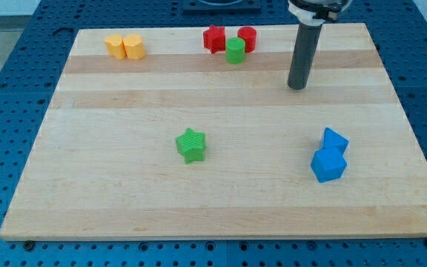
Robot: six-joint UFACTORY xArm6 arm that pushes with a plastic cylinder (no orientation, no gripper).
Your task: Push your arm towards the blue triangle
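The blue triangle [335, 139] lies at the view's right, touching a blue cube [328, 165] just below it. My tip [296, 87] rests on the wooden board [124, 200] near the view's upper right, well above the blue triangle and slightly to its left. The rod rises straight up from the tip to the view's top edge.
A green star [191, 144] sits near the middle. At the view's top are a red star [213, 38], a green cylinder [234, 51] and a red cylinder [247, 38]. Two yellow blocks [124, 46] sit at the top left.
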